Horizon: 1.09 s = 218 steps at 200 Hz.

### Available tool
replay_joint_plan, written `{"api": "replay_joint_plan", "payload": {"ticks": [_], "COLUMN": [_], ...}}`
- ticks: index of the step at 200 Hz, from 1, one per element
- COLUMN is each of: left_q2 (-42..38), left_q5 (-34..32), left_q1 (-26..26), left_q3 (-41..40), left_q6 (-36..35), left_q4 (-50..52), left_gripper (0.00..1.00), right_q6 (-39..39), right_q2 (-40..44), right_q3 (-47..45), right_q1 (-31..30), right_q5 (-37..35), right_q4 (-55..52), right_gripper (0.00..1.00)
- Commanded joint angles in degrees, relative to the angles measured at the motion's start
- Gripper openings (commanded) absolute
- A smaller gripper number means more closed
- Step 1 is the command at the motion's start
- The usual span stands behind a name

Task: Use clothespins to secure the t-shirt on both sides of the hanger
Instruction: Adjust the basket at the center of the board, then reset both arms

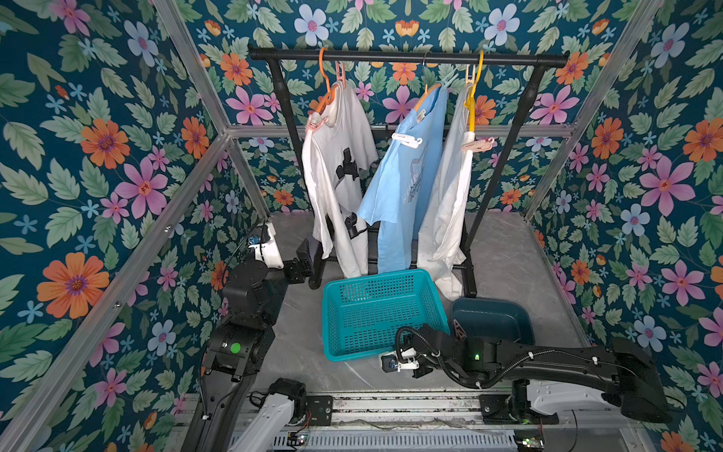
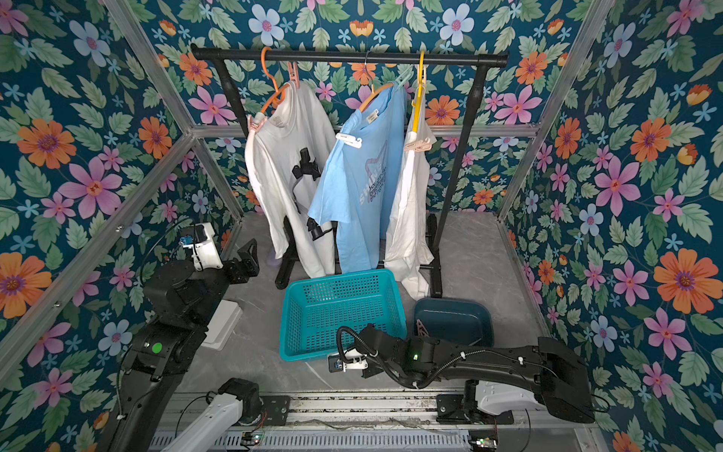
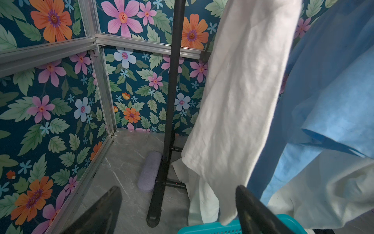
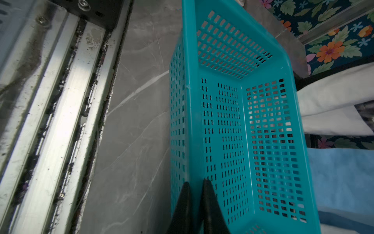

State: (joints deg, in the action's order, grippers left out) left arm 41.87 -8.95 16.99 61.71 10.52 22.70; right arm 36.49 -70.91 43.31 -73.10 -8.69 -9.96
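Teal perforated plastic basket [image 4: 189, 60] rim pinched in right end effector [image 4: 196, 182]; left end effector [image 3: 178, 187] agape.

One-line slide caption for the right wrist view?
Right gripper pinches the rim of an empty teal basket standing on the grey table.

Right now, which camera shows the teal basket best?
A top view: nearly the whole basket, empty, with only its near corner hidden by the right arm. The right wrist view shows its rim and inside close up, cropped. The left wrist view catches just a strip of rim.
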Motion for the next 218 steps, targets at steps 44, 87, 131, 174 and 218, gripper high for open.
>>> {"api": "replay_joint_plan", "payload": {"ticks": [44, 87, 131, 174, 218], "left_q2": [0.3, -0.6, -5.1, 0.2, 13.4], "left_q5": [0.1, -7.9, -27.0, -28.0, -26.7], "left_q1": [0.0, 0.0, -0.8, -7.3, -13.7], "left_q3": [-2.0, -8.2, -25.1, -40.2, -46.0], "left_q6": [1.0, 0.6, 1.1, -1.6, 3.1], "left_q4": [-2.2, -6.8, -21.7, -41.2, -54.0], "left_gripper": [0.93, 0.99, 0.99, 0.99, 0.99], "right_q6": [-10.0, -12.4, -21.5, -41.0, -43.7], "right_q2": [-2.7, 11.2, 29.6, 38.0, 27.5], "right_q3": [2.4, -1.3, -6.9, -15.3, -22.5], "right_q1": [-0.1, 0.7, 16.6, 52.4, 73.2], "right_q5": [0.9, -2.5, -8.9, -8.5, 0.5], "right_q4": [-5.1, 2.0, 12.9, 19.7, 28.2], "right_gripper": [0.63, 1.0, 1.0, 1.0, 1.0]}}
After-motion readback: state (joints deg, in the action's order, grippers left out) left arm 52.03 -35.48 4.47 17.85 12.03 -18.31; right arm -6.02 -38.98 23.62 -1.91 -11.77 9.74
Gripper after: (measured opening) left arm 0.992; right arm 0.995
